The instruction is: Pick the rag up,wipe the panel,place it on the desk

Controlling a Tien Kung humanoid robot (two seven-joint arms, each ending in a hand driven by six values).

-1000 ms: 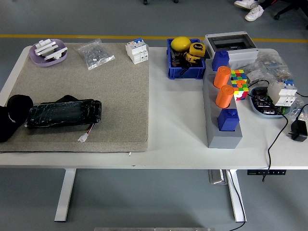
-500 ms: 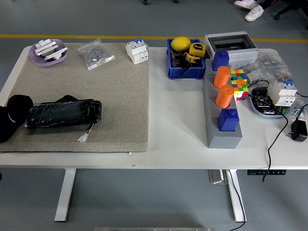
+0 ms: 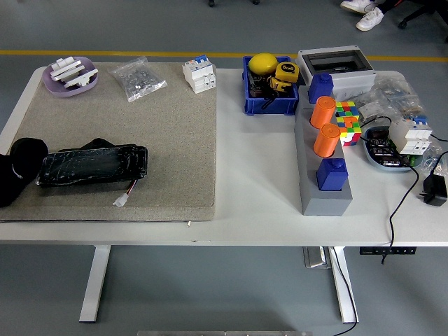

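A black panel (image 3: 92, 165) wrapped in glossy film lies flat on the grey mat (image 3: 161, 140) at the left of the table, with a short wire and white plug (image 3: 123, 199) at its front right corner. A bunched black rag (image 3: 19, 169) sits against the panel's left end, at the mat's left edge. Neither of my hands shows in the head view, and nothing holds the rag or the panel.
A purple dish (image 3: 69, 75), a bag of small parts (image 3: 139, 78) and a white breaker (image 3: 199, 74) stand along the mat's far edge. To the right are a blue bin (image 3: 269, 91), a grey rack (image 3: 323, 183) with orange and blue pieces, a colour cube (image 3: 348, 120) and cables.
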